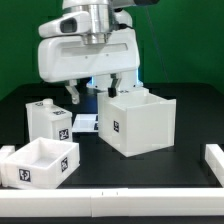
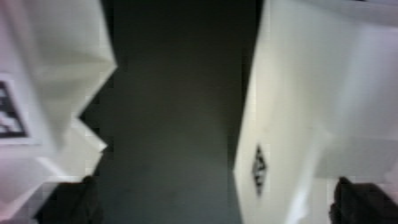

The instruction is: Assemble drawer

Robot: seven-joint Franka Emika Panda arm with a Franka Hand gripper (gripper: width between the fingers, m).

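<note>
Exterior view: the gripper (image 1: 95,92) hangs under its bulky white hand, jaws spread wide and clasping nothing. One finger stands over the near rim of the shell (image 1: 145,125) and the other hangs clear on the far side from it. The shell rests on the black table (image 1: 150,172) just below and to one side of the gripper. Its open side faces up and one vertical corner is turned toward the camera. It is cube-like, so no long axis can be read.

On the gripper's other side stands the upright tray (image 1: 48,122), tagged face outward and knob uppermost, its longer dimension vertical. Farther out and nearer the camera is the lying tray (image 1: 40,162), mouth upward and well apart from the gripper. The marker board (image 1: 85,123) lies flat almost beneath the gripper, between the upright tray and the shell. A white rail (image 1: 214,160) edges the table in front of the shell.

Wrist view: only here do both dark fingertips (image 2: 64,205) show the gap between them. A strip of bare table and a tagged white wall (image 2: 311,100), probably the shell's, lie inside that gap. Whether the wall touches a finger cannot be told. Past the other fingertip is a blurred white part (image 2: 45,60) that cannot be identified.
</note>
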